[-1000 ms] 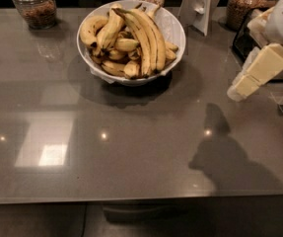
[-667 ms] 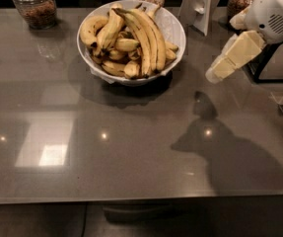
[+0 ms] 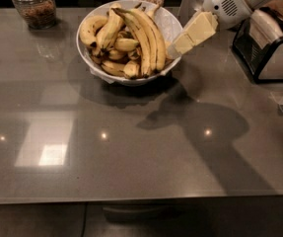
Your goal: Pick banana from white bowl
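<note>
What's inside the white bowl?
A long banana lies on top of shorter bananas in the bowl. They cover its bottom, so that part is hidden. The gripper is at the bowl's rim.

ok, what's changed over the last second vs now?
The gripper moved left and up in the image, from above the right side of the table to the right rim of the white bowl. Nothing has been taken hold of. The banana lies on top of the pile as before, and the bowl and the glass jar have not shifted.
</note>
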Tool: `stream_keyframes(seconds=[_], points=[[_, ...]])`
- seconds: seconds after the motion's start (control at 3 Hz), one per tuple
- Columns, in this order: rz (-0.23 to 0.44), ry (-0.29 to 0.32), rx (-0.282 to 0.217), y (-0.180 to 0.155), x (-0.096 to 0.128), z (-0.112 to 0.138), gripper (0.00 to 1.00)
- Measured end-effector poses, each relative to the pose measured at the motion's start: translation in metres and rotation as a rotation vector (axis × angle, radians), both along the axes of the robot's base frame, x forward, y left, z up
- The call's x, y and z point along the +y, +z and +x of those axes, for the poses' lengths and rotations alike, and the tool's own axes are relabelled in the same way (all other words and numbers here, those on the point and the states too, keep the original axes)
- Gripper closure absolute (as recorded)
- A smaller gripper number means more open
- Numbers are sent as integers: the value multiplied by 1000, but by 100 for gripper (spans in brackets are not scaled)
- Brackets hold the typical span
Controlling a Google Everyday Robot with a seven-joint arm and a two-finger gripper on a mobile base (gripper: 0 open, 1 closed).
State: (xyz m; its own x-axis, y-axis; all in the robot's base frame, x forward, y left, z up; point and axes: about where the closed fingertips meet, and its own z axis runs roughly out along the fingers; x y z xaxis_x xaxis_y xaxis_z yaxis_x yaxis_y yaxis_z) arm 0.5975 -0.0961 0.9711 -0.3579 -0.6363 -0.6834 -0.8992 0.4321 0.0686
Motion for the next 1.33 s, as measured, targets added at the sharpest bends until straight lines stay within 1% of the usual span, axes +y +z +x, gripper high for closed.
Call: stream_keyframes(seconds=[0.33,0.67,1.0,1.33], points=[[0,0,0,0,0,0,0],[64,12,-37,4,12,14,0],[170,39,-73,10,36,34,0],[239,57,-78,9,55,51,5]])
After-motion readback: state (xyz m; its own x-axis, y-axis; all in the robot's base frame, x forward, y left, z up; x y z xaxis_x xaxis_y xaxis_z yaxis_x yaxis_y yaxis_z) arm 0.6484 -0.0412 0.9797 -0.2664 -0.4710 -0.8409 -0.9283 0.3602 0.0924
